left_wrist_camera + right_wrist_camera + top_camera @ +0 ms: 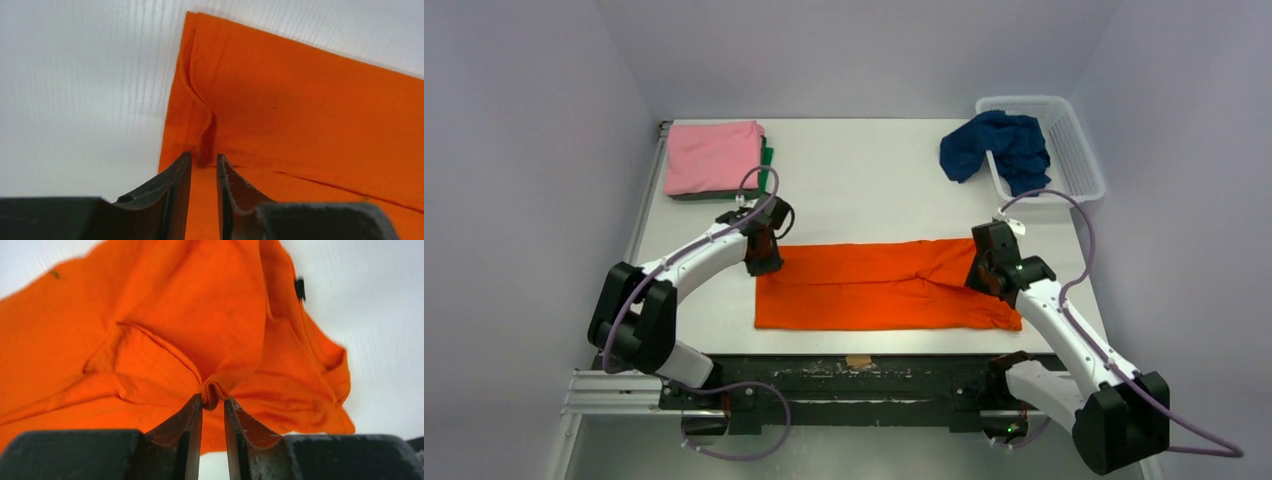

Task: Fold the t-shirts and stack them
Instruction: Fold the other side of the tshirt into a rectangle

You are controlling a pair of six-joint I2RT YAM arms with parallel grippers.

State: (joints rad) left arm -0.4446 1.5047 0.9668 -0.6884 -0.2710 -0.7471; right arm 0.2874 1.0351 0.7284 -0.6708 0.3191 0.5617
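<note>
Orange t-shirt (879,285) noted flat on table (864,180), folded into long strip. Left gripper (764,262) placed at its far-left corner; jaws nearly together, raised ridge of orange cloth pinched between them (confirmed in left wrist view). Right gripper (980,280) placed at its right end; jaws clamped on small bunched fold. Pink t-shirt (714,157) stacked on green t-shirt (768,160), beyond orange t-shirt's left end. Navy t-shirt (999,148) draped over rim of basket (1079,160), beyond its right end.

At the bottom centre of the frame, the left gripper (204,157) pinches a raised ridge at the edge of the orange t-shirt (310,100). The shirt fills the right side, and the white desk (75,90) spans the left.
</note>
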